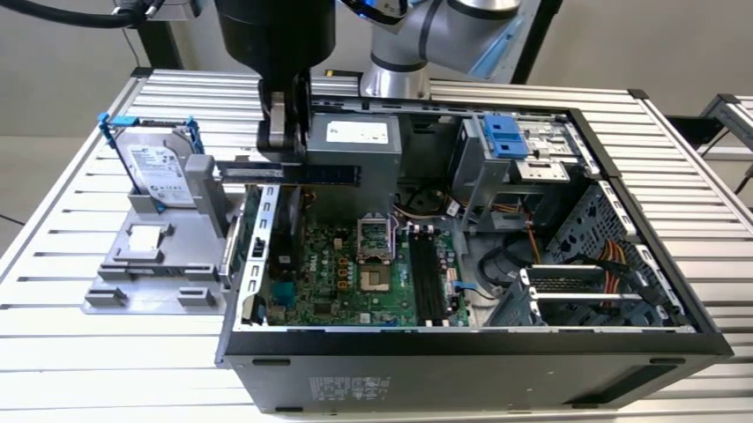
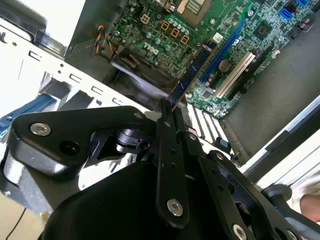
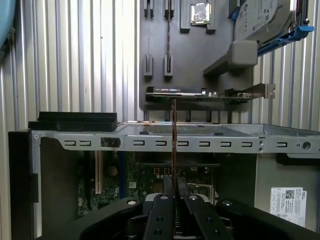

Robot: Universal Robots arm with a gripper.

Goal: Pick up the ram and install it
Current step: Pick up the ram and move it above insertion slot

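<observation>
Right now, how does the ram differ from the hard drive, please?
The ram is a thin dark stick; the hard drive is broader, silver-faced, blue-framed. The claw grips the ram above the case; the hard drive stands in a grey holder beside it. Neither is installed.

Silver slatted metal worktop (image 1: 106, 370), pale and evenly lit; same slats (image 3: 75, 60) in the first wrist view. Second slatted table (image 1: 734, 119) near its far corner, at the exterior view's right. Plain beige-grey backdrop (image 1: 641, 44) behind. Soft, diffuse light.
</observation>
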